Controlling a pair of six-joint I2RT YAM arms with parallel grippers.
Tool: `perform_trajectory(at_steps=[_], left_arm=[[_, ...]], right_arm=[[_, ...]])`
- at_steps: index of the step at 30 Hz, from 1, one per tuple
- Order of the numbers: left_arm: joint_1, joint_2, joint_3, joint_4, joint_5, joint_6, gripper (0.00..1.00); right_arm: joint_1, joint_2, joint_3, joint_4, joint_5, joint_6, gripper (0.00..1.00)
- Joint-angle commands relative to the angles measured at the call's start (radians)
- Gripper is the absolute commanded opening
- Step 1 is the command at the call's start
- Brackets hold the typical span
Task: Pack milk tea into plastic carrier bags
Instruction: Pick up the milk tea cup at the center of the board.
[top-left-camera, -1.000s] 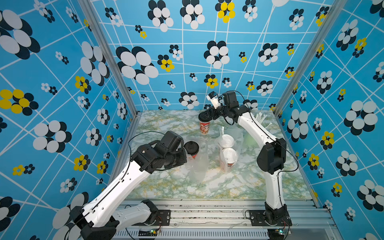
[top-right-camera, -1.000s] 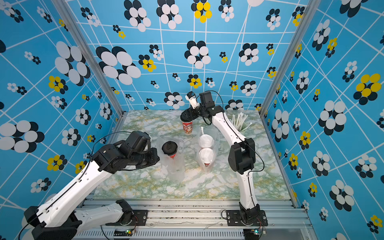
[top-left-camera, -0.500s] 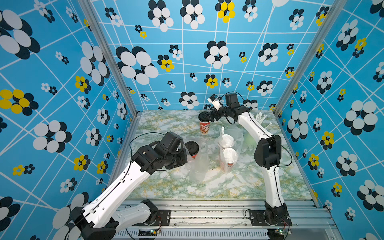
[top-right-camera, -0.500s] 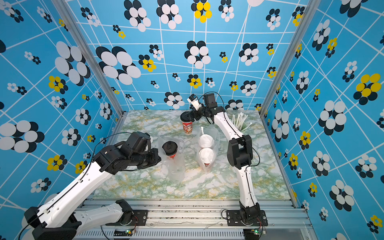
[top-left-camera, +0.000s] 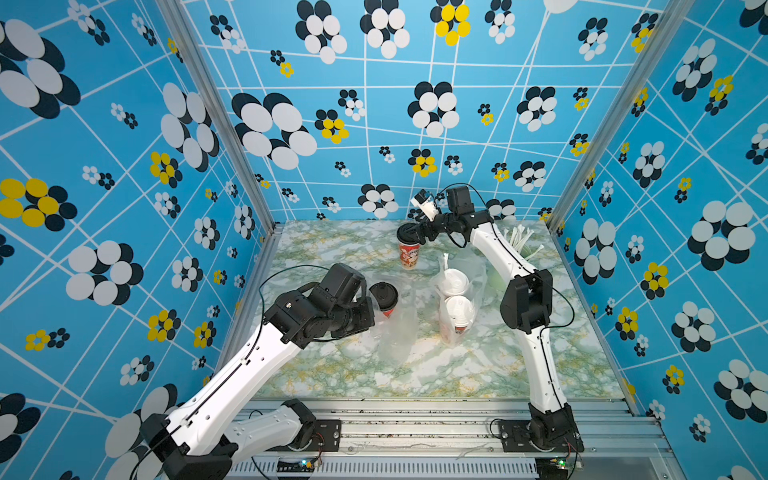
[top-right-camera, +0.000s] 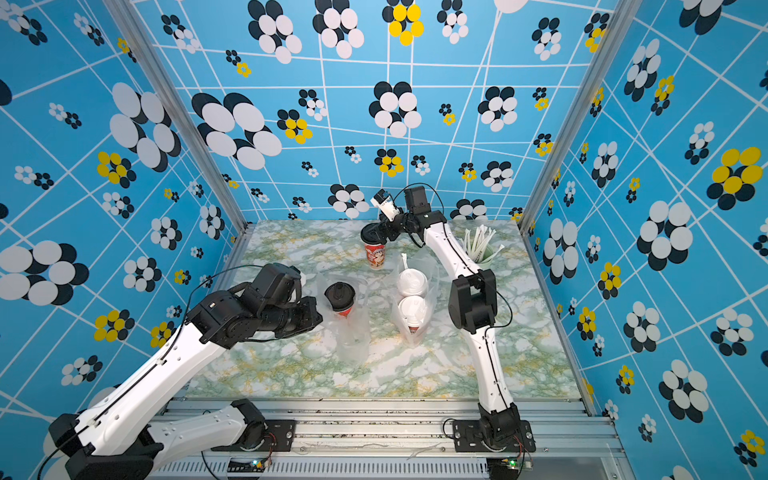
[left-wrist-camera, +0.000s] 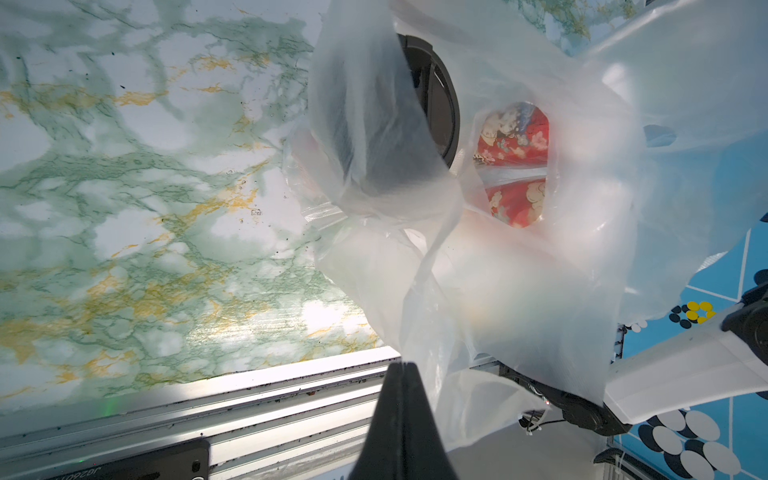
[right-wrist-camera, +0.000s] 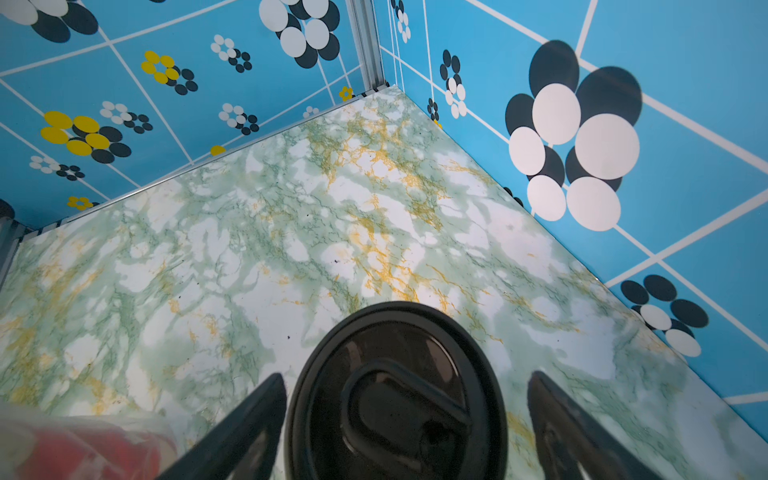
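Observation:
A red-printed milk tea cup with a black lid (top-left-camera: 409, 253) (top-right-camera: 376, 255) stands at the back of the table. My right gripper (top-left-camera: 415, 237) (right-wrist-camera: 407, 375) is open, one finger on each side of that black lid (right-wrist-camera: 395, 399), with a gap on one side. A second black-lidded cup (top-left-camera: 384, 297) (left-wrist-camera: 513, 166) stands inside a clear plastic carrier bag (top-left-camera: 397, 336) (left-wrist-camera: 540, 270). My left gripper (top-left-camera: 370, 320) (left-wrist-camera: 401, 365) is shut on a strand of that bag's film. Two white-lidded cups (top-left-camera: 455, 282) (top-left-camera: 459, 311) sit in another bag (top-right-camera: 430, 270).
A pale green cup of white wrapped straws (top-left-camera: 523, 245) (top-right-camera: 482, 249) stands at the back right, behind my right forearm. Blue patterned walls close in the marble table (top-left-camera: 457, 374) on three sides. A metal rail (top-left-camera: 415, 415) runs along the front edge.
The right jaws have spread wider around the back cup's lid, and the right elbow has shifted slightly. The left arm and its bag have hardly moved.

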Motion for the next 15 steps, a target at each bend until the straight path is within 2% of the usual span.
perform_trajectory(at_steps=[1,9,15], left_arm=[[0.012,-0.012,-0.021,0.004,0.009,0.012,0.04],[0.016,-0.020,-0.033,0.005,0.012,0.009,0.03],[0.022,-0.032,-0.041,0.004,0.014,0.007,0.03]], right_arm=[[0.002,0.026,0.034,-0.037,-0.019,-0.016,0.91],[0.005,0.044,0.058,-0.080,0.007,-0.053,0.89],[0.011,0.047,0.064,-0.136,0.042,-0.135,0.85]])
